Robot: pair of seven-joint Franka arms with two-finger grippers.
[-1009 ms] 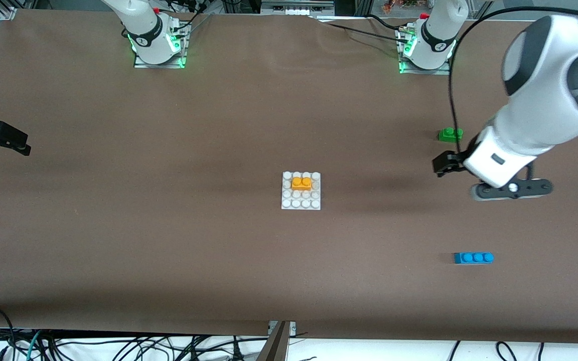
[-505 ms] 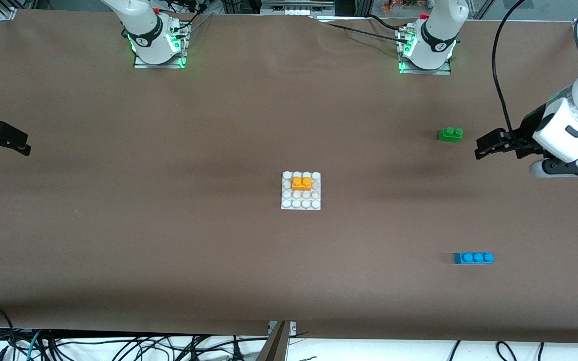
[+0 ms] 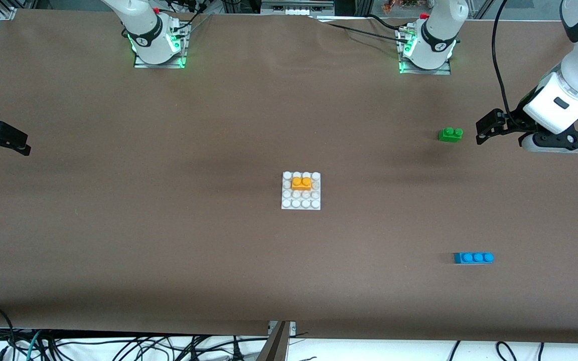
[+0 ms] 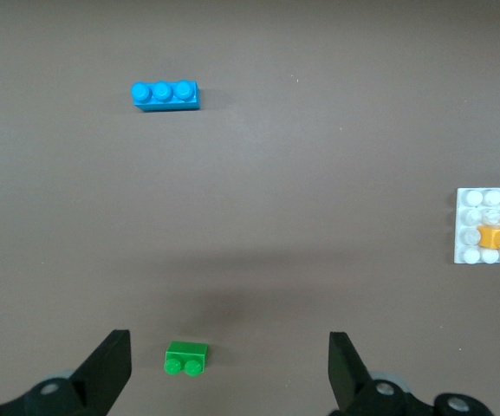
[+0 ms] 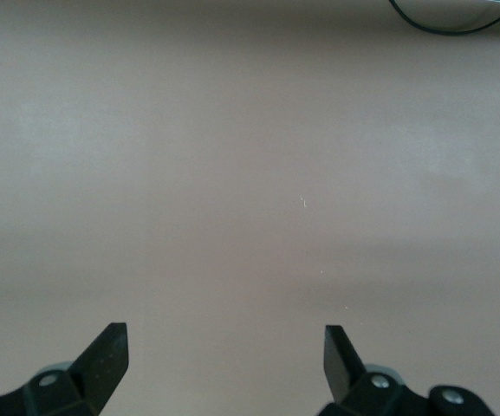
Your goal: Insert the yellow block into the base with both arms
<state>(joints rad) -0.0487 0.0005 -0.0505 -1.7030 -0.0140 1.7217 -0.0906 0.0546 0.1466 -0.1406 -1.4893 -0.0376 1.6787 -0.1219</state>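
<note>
Front view: the yellow block (image 3: 301,183) sits pressed onto the base (image 3: 301,202) mid-surface. The left end effector (image 3: 484,131) hangs over the left arm's end of the surface, the right end effector (image 3: 5,140) over the right arm's end.

Left wrist view: wide-open, empty fingers (image 4: 109,368) frame the green brick (image 4: 185,358); a blue brick (image 4: 165,94) also shows.

Right wrist view: fingers (image 5: 107,355) spread wide, empty, over bare surface (image 5: 250,173).

Block (image 3: 301,183) on base (image 3: 301,203), two-stud brick (image 3: 450,134) toward left arm's end

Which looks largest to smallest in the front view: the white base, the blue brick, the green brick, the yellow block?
1. The base, clearly the largest.
2. The blue brick, three studs long.
3. The green brick and the yellow block: both have two studs and look about alike, so I do not rank them.
</note>
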